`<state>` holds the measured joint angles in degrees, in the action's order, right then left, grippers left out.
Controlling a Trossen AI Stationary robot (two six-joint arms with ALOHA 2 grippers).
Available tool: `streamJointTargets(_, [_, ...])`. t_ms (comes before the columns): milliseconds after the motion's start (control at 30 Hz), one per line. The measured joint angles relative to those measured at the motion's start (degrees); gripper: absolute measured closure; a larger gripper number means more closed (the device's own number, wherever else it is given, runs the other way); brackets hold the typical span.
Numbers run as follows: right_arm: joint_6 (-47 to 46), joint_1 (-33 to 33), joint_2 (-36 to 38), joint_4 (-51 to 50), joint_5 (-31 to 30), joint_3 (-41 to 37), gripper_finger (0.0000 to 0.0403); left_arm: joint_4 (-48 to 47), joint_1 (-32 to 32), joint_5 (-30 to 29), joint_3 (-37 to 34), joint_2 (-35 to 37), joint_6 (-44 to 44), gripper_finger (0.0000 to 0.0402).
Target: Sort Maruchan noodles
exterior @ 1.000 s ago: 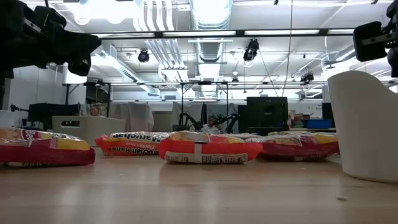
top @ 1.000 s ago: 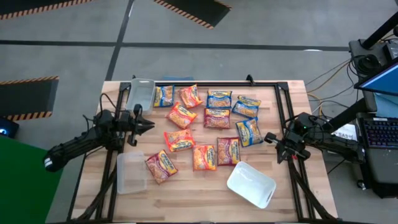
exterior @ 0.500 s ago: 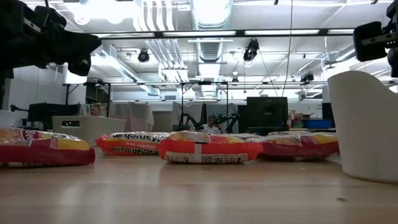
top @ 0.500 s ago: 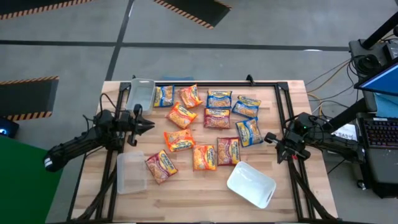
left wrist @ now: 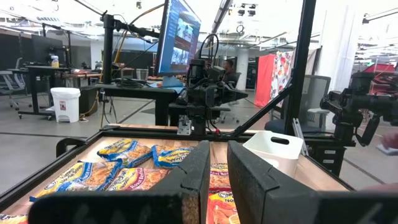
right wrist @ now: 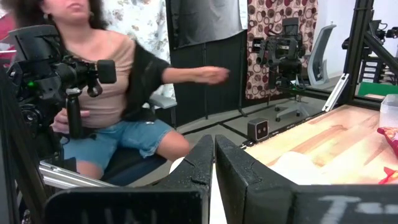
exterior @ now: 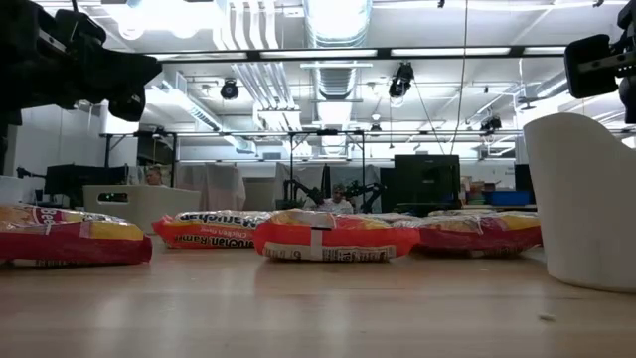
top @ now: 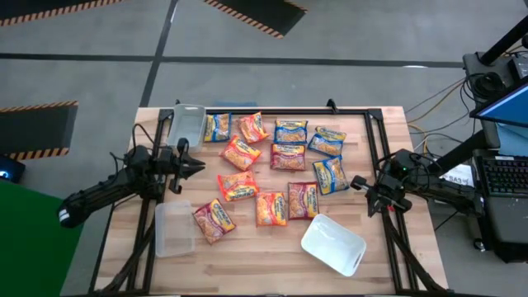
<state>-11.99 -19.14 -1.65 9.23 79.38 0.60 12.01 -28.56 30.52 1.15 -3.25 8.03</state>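
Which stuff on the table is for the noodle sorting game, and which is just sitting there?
For the job:
- Maruchan noodles, orange, red and blue packets mid-table
- left gripper, right gripper, both waiting at the table's sides
- clear tubs
- white tub

Just lying about:
- nothing
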Motion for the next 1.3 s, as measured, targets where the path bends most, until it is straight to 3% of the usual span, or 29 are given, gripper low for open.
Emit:
streamJointTargets(767, [-0.89,0.0,0.01,0.02,-1.25,0.0,0.0394,0.02,0.0,-0.02,0.01,0.02,-0.13,0.0363])
streamJointTargets(867, [0.3,0.0,0.01,0.31,-8.85,-0.01,0.0394,0.02,0.0,-0.02,0.02,0.02,-0.08,0.0363])
streamJointTargets(967, [-1.39,0.0,0.0,1.67,-22.39,0.0,0.0394,2.16,0.0,-0.35,0.02,0.0,1.0,0.0363])
streamJointTargets(1033, [-5.26,0.01,0.01,3.11,-33.76,0.0,0.0394,6.38,0.0,-2.42,0.02,0.0,7.55,0.0363])
streamJointTargets(1133, [-8.94,-0.01,0.01,3.68,-49.35,0.0,0.0394,13.87,0.0,-9.03,0.02,0.0,24.46,0.0363])
streamJointTargets(1200, [-8.46,-0.02,0.0,3.92,-51.96,0.0,0.0394,17.89,0.0,-15.61,0.02,0.01,31.15,0.0363])
streamJointTargets(1300, [-9.13,0.0,0.0,8.02,-51.97,0.0,0.0394,21.12,0.0,-23.72,0.02,0.02,34.13,0.0363])
